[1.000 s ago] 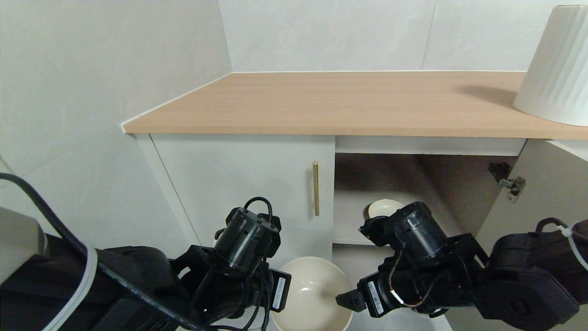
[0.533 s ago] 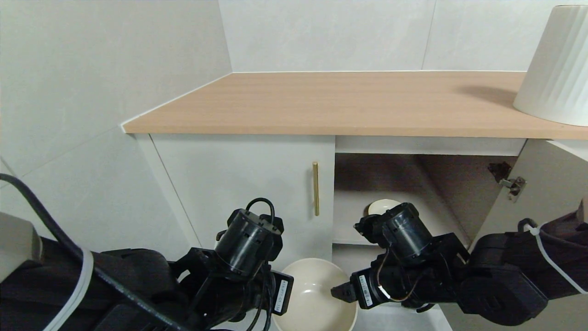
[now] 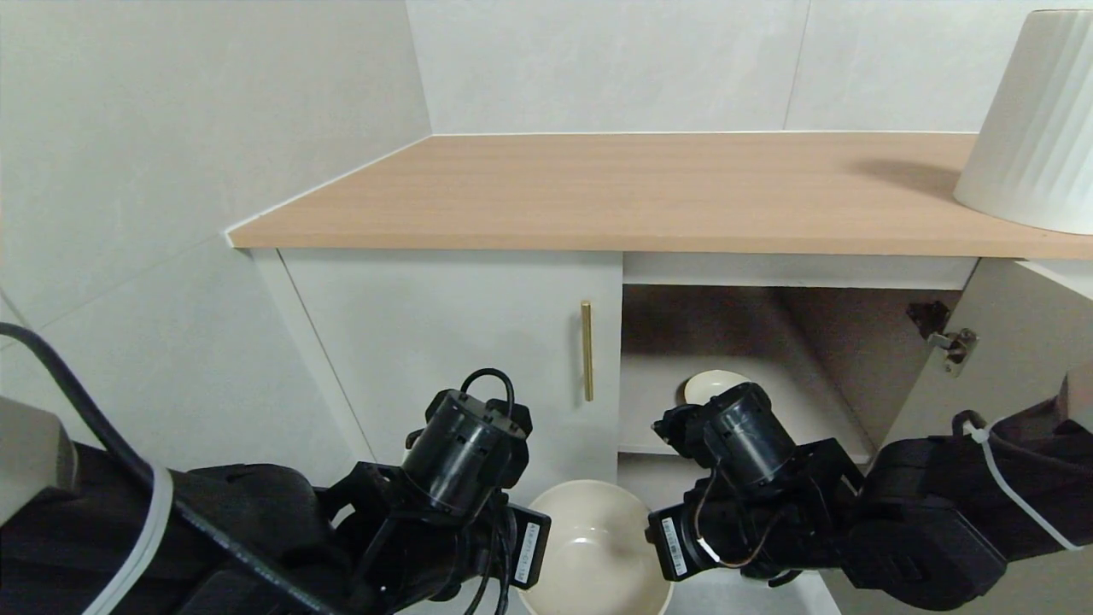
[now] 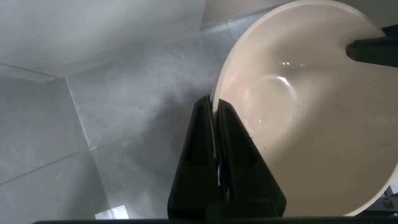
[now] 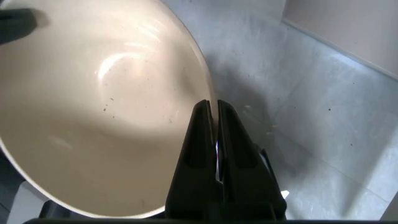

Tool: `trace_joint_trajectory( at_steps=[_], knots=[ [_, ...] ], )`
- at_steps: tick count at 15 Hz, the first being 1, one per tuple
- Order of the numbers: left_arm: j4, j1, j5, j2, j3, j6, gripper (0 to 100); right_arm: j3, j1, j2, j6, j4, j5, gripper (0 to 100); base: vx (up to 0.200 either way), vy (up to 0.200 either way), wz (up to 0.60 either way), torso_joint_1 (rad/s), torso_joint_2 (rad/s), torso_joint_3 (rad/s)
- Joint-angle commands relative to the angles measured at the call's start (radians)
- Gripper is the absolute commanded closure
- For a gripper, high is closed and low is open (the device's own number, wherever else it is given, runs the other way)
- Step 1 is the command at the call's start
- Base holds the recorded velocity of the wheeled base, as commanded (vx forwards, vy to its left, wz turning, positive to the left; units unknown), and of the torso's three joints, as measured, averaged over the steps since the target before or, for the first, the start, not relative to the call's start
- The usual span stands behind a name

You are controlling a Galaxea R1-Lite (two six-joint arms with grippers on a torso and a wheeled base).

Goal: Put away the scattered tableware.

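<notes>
A large cream bowl [image 3: 593, 547] hangs low in front of the cabinet, held between both arms. My left gripper [image 3: 536, 555] is shut on its left rim; in the left wrist view the gripper [image 4: 215, 115] pinches the thin edge of the bowl [image 4: 311, 112]. My right gripper [image 3: 656, 540] is shut on the opposite rim, and the right wrist view shows that gripper [image 5: 215, 115] clamped on the bowl [image 5: 106, 106]. A small cream bowl [image 3: 713, 384] sits on the shelf inside the open cabinet, partly hidden by the right wrist.
The cabinet's right door [image 3: 982, 376] stands open; its left door with a gold handle [image 3: 587, 350] is closed. A wooden countertop [image 3: 649, 192] runs above, with a white lamp shade [image 3: 1033, 128] at its right end. Grey tiled floor [image 4: 124, 124] lies below the bowl.
My right gripper has moved left onto the bowl's rim and shut on it. The bowl and left gripper have shifted slightly right.
</notes>
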Motion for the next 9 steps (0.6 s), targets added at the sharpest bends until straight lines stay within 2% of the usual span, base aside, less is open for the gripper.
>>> trace_joint_trajectory(
  at_steps=[1,5,6,9],
  knots=[
    [0.000,0.000,0.002,-0.003,0.000,0.000,100,-0.001,-0.001,0.014,-0.001,0.002,-0.001,100,0.000,0.000,0.00,0.000,0.00,0.000],
    [0.002,0.000,0.002,-0.003,0.002,0.000,100,-0.001,-0.001,0.015,-0.002,0.002,-0.001,100,0.000,0.000,0.00,0.000,0.00,0.000],
    [0.002,0.000,0.002,-0.003,0.002,0.000,0,-0.001,-0.001,0.015,-0.002,0.002,-0.001,100,0.000,0.000,0.00,0.000,0.00,0.000],
    [0.002,0.000,0.002,-0.002,0.002,0.000,0,-0.001,-0.001,0.015,-0.002,0.002,-0.002,100,0.000,0.000,0.00,0.000,0.00,0.000]
  ],
)
